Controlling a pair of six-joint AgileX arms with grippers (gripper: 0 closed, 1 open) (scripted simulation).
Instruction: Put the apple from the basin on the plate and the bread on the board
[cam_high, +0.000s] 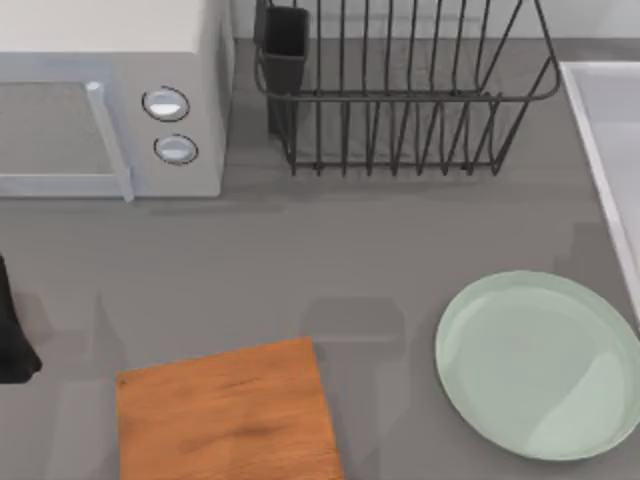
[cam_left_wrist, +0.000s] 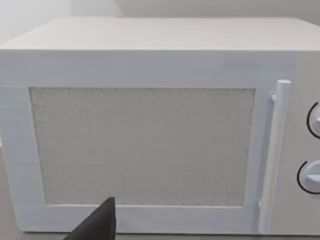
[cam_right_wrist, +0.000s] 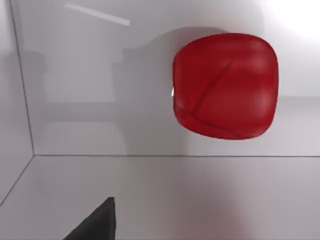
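**Right arm over the basin, closing on the apple**

The basin (cam_high: 600, 130) sits at the table's right edge. The plate (cam_high: 545, 365) lies bare just beside it, the board (cam_high: 225, 415) further left. In the right wrist view the apple (cam_right_wrist: 225, 85) rests inside the basin, ungrasped.

I cannot tell the right gripper's opening. The left arm (cam_high: 12, 335) waits at the left edge, facing the microwave (cam_left_wrist: 150, 125).

Next likely: descend and grip the apple.

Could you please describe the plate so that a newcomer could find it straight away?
Start at the black wire dish rack at the back of the grey counter, then come forward toward the top view's right. The plate lies there beside the white basin, the only round, pale mint-green thing.
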